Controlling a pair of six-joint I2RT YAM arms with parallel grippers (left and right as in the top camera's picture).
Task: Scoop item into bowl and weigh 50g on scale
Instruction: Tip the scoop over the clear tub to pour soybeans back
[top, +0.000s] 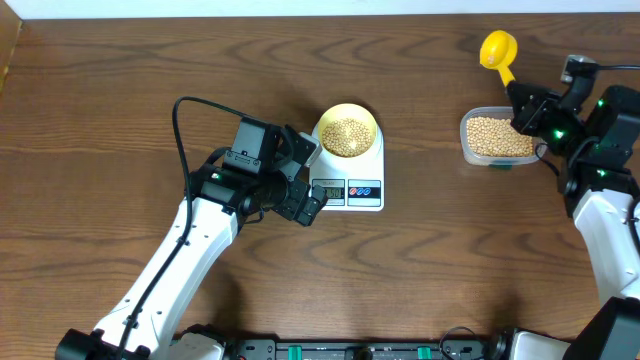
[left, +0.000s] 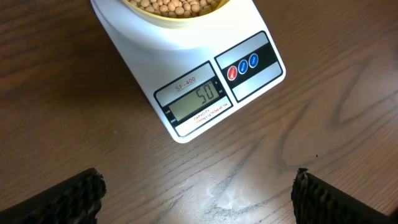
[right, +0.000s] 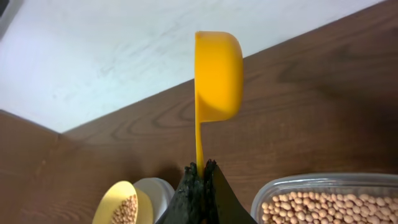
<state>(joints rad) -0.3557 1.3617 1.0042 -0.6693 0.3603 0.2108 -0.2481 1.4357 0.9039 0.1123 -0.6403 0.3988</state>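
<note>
The pale yellow bowl (top: 347, 131) holds tan beans (top: 346, 134) and stands on the white scale (top: 360, 189). In the left wrist view the scale (left: 205, 68) has a display (left: 198, 99) that reads 50. My left gripper (top: 309, 205) is open and empty just left of the scale's front; its fingertips (left: 198, 194) hover over bare wood. My right gripper (top: 522, 100) is shut on the handle of the bright yellow scoop (top: 498, 50), held by the tub. In the right wrist view the scoop (right: 217, 74) is on its side above the fingers (right: 201, 168); its inside is hidden.
A clear plastic tub (top: 496, 137) of beans sits at the right, under my right gripper; it also shows in the right wrist view (right: 329, 202). A pale wall or edge (right: 112, 50) runs along the table's far side. A black cable (top: 185, 130) loops over the left arm.
</note>
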